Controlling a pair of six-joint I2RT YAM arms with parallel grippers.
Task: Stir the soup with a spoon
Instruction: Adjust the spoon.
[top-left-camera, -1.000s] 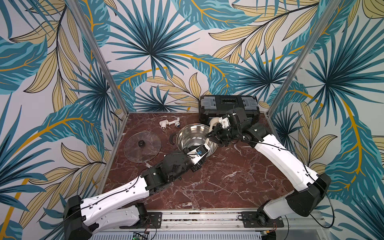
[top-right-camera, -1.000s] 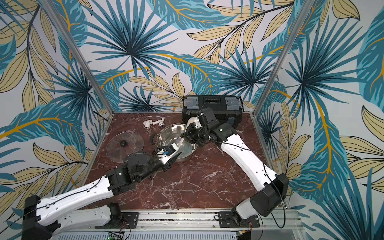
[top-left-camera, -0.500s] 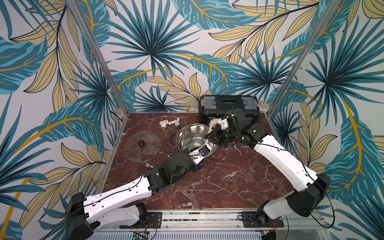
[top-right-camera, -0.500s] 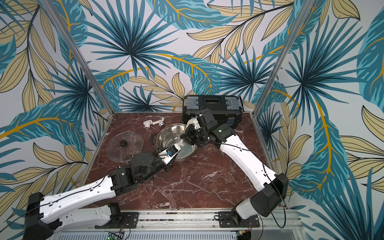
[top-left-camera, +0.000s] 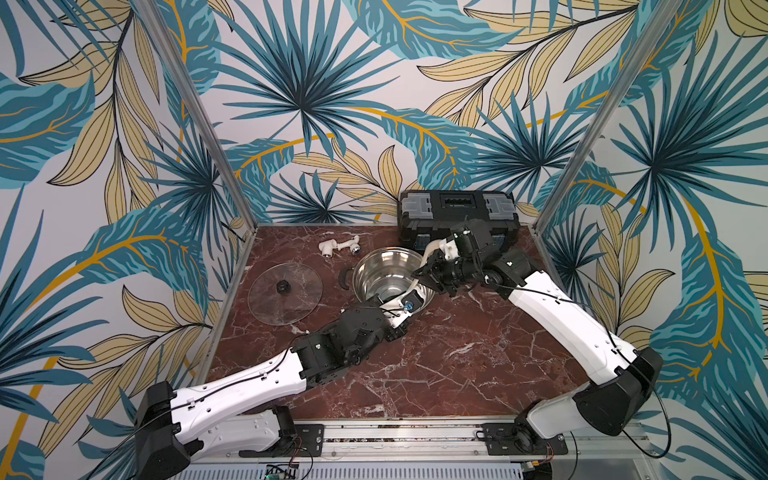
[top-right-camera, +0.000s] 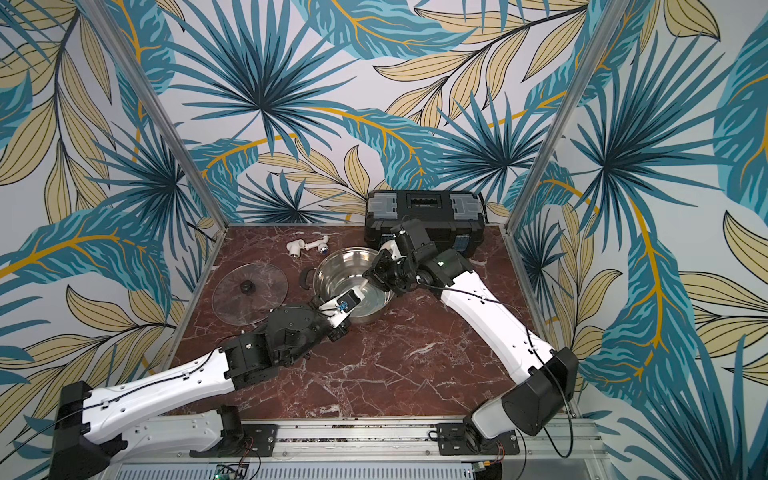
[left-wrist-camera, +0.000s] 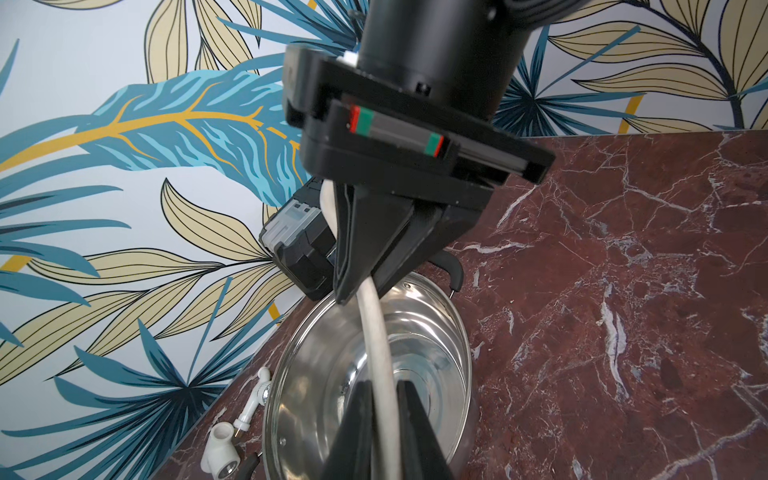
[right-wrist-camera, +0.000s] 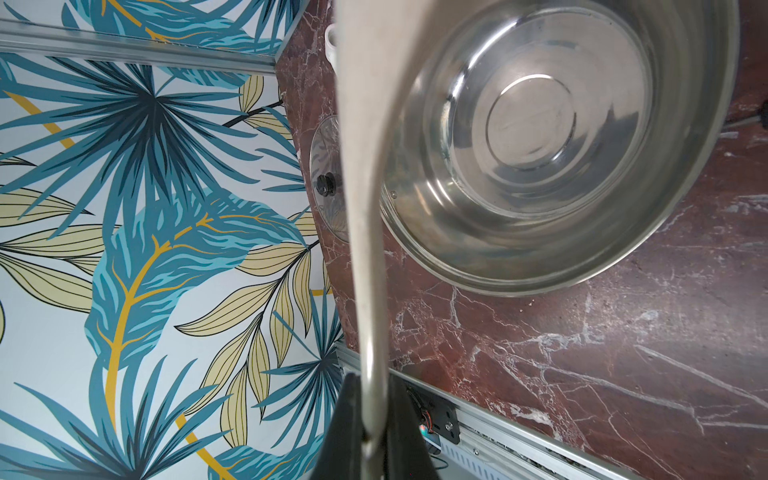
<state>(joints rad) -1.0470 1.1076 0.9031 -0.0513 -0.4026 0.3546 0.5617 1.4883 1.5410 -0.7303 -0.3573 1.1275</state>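
Over the last second the left arm (top-left-camera: 249, 382) edged toward the steel pot (top-left-camera: 374, 270), and the left gripper (left-wrist-camera: 384, 388), previously part-open, clamped the cream ladle (left-wrist-camera: 376, 328) handle above the pot's robot-side rim.

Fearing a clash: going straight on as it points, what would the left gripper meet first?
Probably the right gripper, closed on the same spoon ahead over the pot; depth is uncertain.

Both top views look from high over the 6 o'clock edge of the marble table (top-left-camera: 457, 365), facing 12 o'clock, far back. The left wrist camera sits close behind the left gripper (left-wrist-camera: 385, 384), facing 1 o'clock. The right wrist camera sits close behind the right gripper (right-wrist-camera: 374, 378), facing 8 o'clock. All 4 views share the steel pot (top-left-camera: 386, 270); both wrist views share the ladle (left-wrist-camera: 376, 332).
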